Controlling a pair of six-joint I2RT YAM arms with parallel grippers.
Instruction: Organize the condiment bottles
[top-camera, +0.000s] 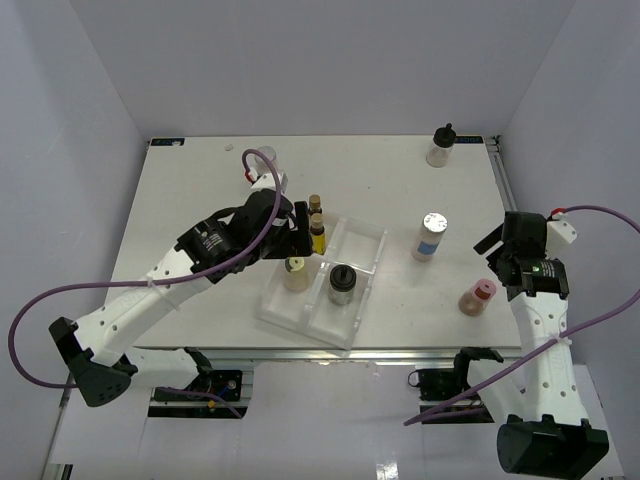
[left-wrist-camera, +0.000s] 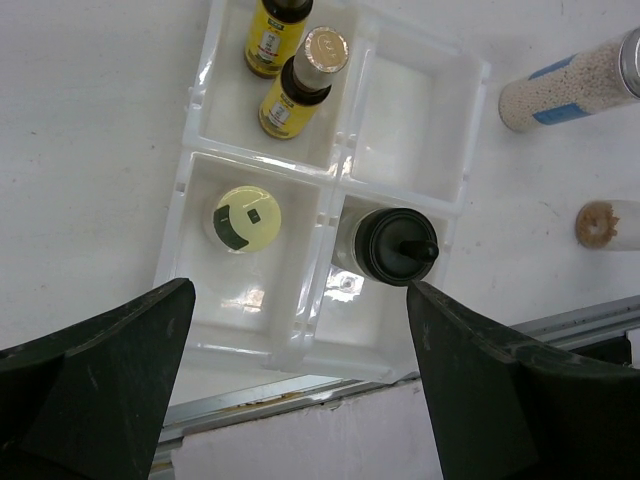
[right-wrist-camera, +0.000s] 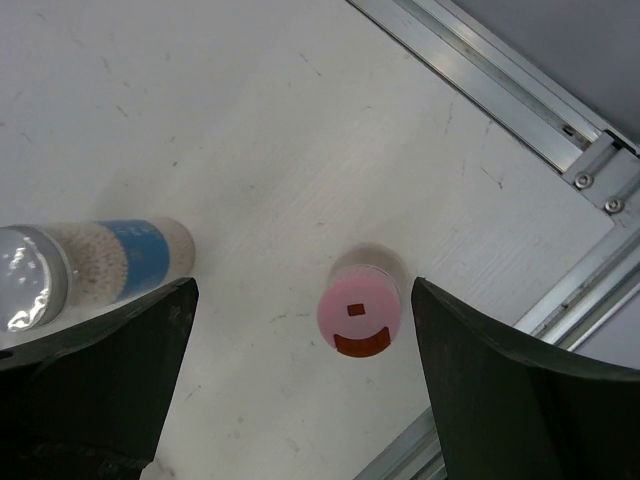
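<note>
- We open on the white table (top-camera: 200, 200), which fills the middle of the top view
- The left gripper (left-wrist-camera: 300, 320) hangs over the tray just left of centre, jaws spread wide and gripping nothing
- At the right of the top view, the right gripper (right-wrist-camera: 303, 300) is released too and empty
- The clear divided tray (top-camera: 366, 243) sits centre frame, and we count four compartments
- The blue-labelled jar (top-camera: 430, 236) stands on the table right of the tray
- The black-capped jar (left-wrist-camera: 390, 245) is in the tray's lower-right compartment in the left wrist view, and another black-capped jar (top-camera: 441, 146) stands at the upper right of the top view
- The yellow-capped bottle (left-wrist-camera: 248, 217) is in the lower-left compartment
- Two amber bottles (left-wrist-camera: 300, 85) share the upper-left compartment
- The pink-capped bottle (right-wrist-camera: 358, 310) stands on the table, in view between the right fingers
</note>
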